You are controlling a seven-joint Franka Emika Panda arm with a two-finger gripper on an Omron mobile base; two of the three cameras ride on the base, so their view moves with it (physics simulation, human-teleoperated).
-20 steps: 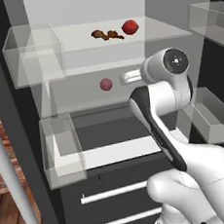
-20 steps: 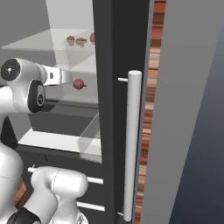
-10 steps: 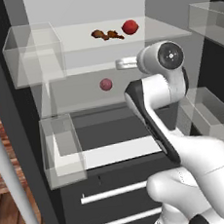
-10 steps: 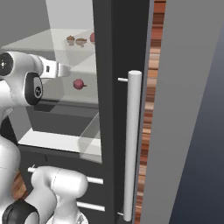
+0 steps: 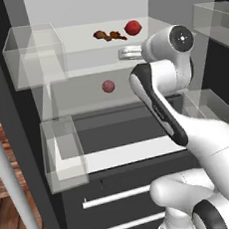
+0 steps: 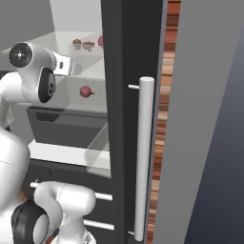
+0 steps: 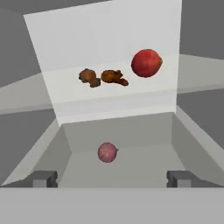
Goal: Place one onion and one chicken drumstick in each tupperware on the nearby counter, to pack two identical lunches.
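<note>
Two dark fingertips [image 7: 44,178] spread wide, nothing between them; gripper [image 7: 112,178] hangs inside the open fridge. Dull maroon onion [image 7: 107,152] on lower shelf, mid-back. Upper shelf [image 7: 65,94]: two drumsticks [image 7: 103,77] near back edge, bright red onion [image 7: 146,63] just right of them.

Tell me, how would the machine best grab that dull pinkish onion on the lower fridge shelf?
Probably across its round middle, coming straight in from the open front of the fridge. The pinkish onion is a smooth ball sitting alone on the lower shelf, so any two opposite sides would serve. The open hand already faces it, with one finger on each side.
</note>
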